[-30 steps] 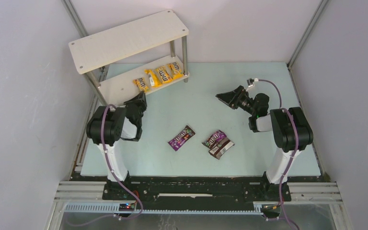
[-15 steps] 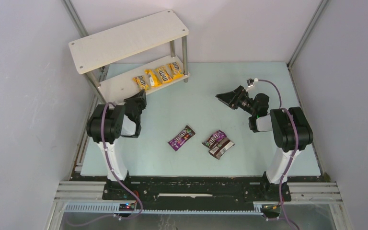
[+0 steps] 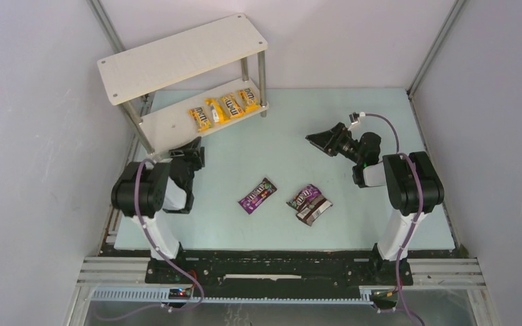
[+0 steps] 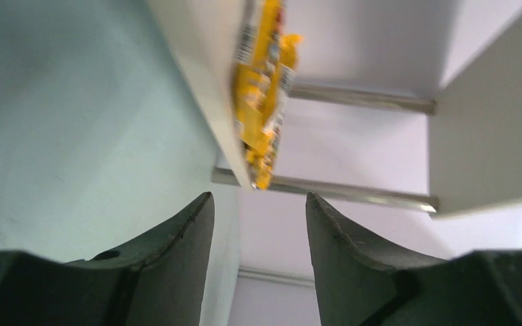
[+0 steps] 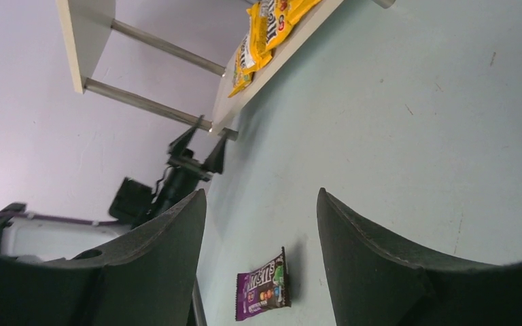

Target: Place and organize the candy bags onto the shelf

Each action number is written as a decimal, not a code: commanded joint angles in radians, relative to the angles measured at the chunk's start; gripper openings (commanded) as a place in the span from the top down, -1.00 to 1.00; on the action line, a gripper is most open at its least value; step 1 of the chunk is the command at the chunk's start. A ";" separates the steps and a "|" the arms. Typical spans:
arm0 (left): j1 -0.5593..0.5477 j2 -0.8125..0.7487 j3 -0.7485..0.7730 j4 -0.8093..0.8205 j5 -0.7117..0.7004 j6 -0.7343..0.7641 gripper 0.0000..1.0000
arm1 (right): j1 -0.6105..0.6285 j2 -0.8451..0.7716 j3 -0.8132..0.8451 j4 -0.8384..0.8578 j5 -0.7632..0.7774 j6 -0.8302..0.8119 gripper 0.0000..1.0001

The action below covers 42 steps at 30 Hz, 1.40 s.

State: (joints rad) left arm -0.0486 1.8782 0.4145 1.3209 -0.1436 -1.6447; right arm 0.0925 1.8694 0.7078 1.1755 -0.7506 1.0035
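**Four packets shelved, three on the tabletop, both claws empty**

At the far left the shelf (image 3: 183, 58) stands at an angle on the pale green tabletop (image 3: 285, 115), its upper board bare. On the lower board the four yellow packets (image 3: 232, 105) lie side by side in a row towards the right-hand end. The left wrist view sees them edge-on (image 4: 262, 88), lying behind the board's front edge.

Just in front of the shelf's lower board hangs the left claw (image 3: 192, 146). It points towards the shelf, and its fingers are spread moderately with nothing between them (image 4: 258, 204).

Near the middle of the tabletop a purple packet (image 3: 257, 195) lies flat on a slant, well apart from the shelf; it also shows in the right wrist view (image 5: 264, 293). To its right lies a second purple packet (image 3: 304, 195). A dark brown packet (image 3: 314, 211) touches its near side, and whether one overlaps the other cannot be told.

Further right and farther back, the right claw (image 3: 316, 140) is held above the tabletop, aimed left towards the shelf. Its fingers are wide apart and it carries nothing (image 5: 259, 204), well clear of every packet
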 commanded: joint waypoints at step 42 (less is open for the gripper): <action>-0.154 -1.137 0.384 -1.563 0.620 1.274 -0.63 | 0.515 -0.047 0.051 -0.606 0.401 -0.254 -0.45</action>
State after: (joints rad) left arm -0.1959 0.7731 0.7975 -0.2584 0.4500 -0.3958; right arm 0.5999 1.8118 0.7433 0.6041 -0.4278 0.7353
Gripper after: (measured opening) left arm 0.818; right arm 0.734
